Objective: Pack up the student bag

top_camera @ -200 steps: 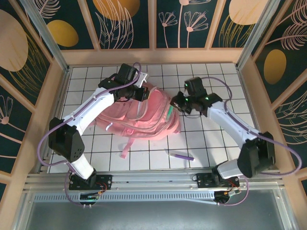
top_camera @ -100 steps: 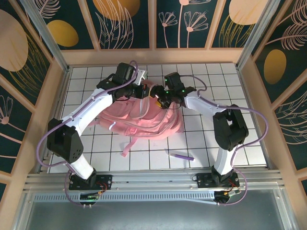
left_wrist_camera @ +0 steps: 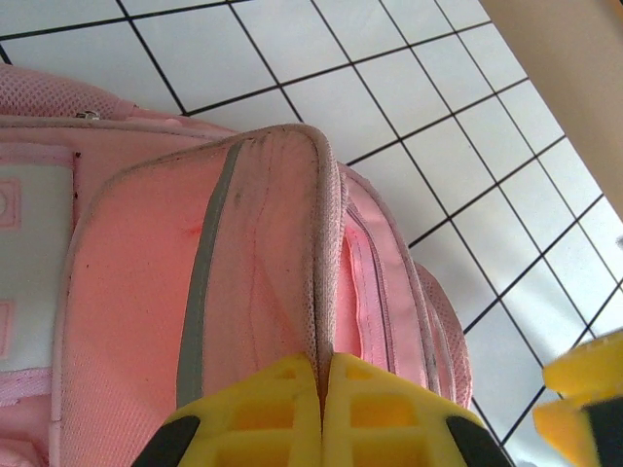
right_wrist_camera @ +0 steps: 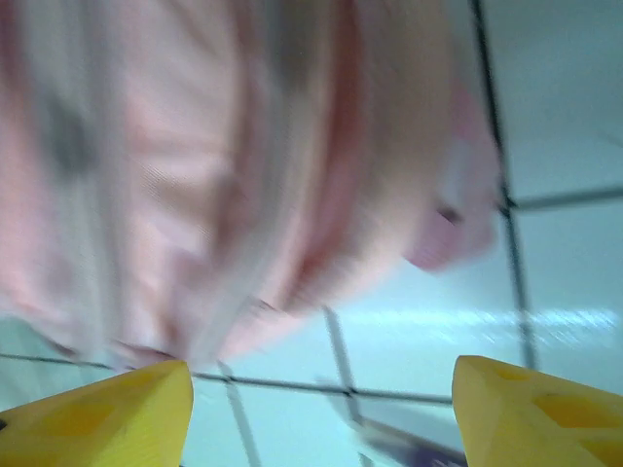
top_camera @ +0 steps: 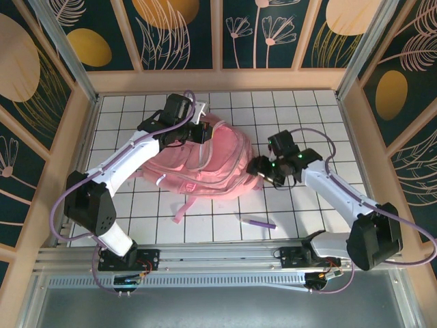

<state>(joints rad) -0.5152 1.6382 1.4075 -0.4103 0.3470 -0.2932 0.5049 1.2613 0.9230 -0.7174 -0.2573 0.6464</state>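
Student bag: the student bag (top_camera: 205, 171) lies flat on the table (top_camera: 307, 116), in the middle of the top view and a little left of centre, with its long side running left to right.
Bag detail: the left wrist view shows the pink fabric (left_wrist_camera: 253, 253) close up, with a silver-grey strip (left_wrist_camera: 200, 292) running down one panel and a zip line along the panel to its right.
Strap: a pink strap (top_camera: 179, 210) trails from the bag's lower edge toward the bottom of the top view.
Left hand: the left hand (top_camera: 200, 133) sits at the bag's upper edge. In its own camera the left hand's (left_wrist_camera: 321, 394) yellow fingers (left_wrist_camera: 389, 409) are pressed together on a raised pink seam of the bag.
Right hand: the right hand (top_camera: 259, 167) is just beside the bag's right end. Its own camera is blurred, but the right hand's (right_wrist_camera: 321, 389) two yellow fingers (right_wrist_camera: 107, 413) stand wide apart with only tile between them. The bag (right_wrist_camera: 195, 165) lies beyond them in the upper part of that view.
Pen: a purple pen (top_camera: 257, 222) lies on the tiles below the bag's right end, apart from both the bag and the hands.
Table: white tiles with dark grid lines.
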